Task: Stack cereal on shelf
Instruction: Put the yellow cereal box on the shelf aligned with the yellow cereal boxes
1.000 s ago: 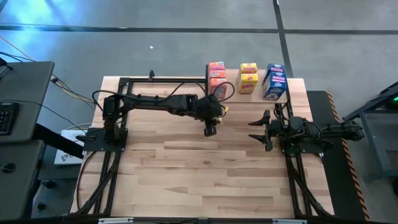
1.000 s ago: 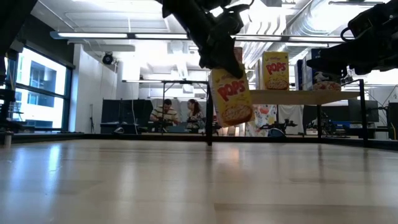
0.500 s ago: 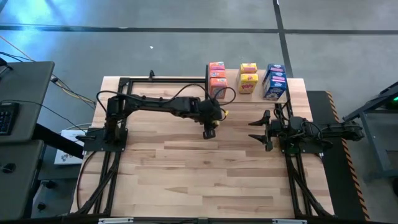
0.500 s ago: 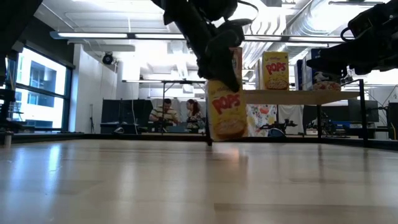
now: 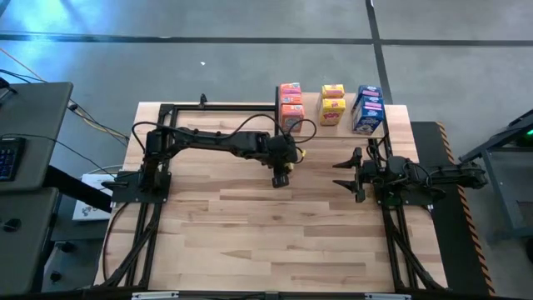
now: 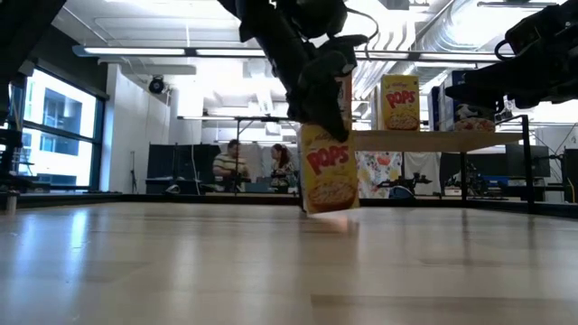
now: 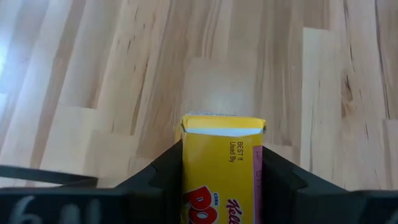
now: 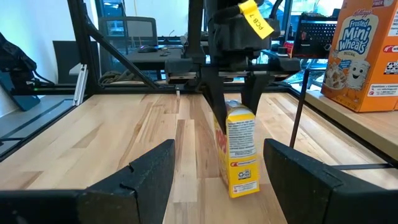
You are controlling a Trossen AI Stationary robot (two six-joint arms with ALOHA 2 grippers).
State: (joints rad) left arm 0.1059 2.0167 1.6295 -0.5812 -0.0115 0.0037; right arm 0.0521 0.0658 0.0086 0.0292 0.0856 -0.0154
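Trouble sits in my left jaws [image 6: 327, 90], clamped on the top of a yellow box [image 6: 329, 168] whose base looks down on the bench [image 5: 250, 233], just in front of the shelf [image 6: 424, 140]. If I lift crooked, it could twist in my grip or clip the shelf edge. My right jaws [image 8: 217, 180] wait open near the shelf's other end.

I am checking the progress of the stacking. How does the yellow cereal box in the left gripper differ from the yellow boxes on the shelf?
The held yellow box is down at the tabletop, slightly tilted, clamped by the left gripper; the shelf yellow boxes sit raised on the shelf, free of any gripper. All share the same yellow Pops print.
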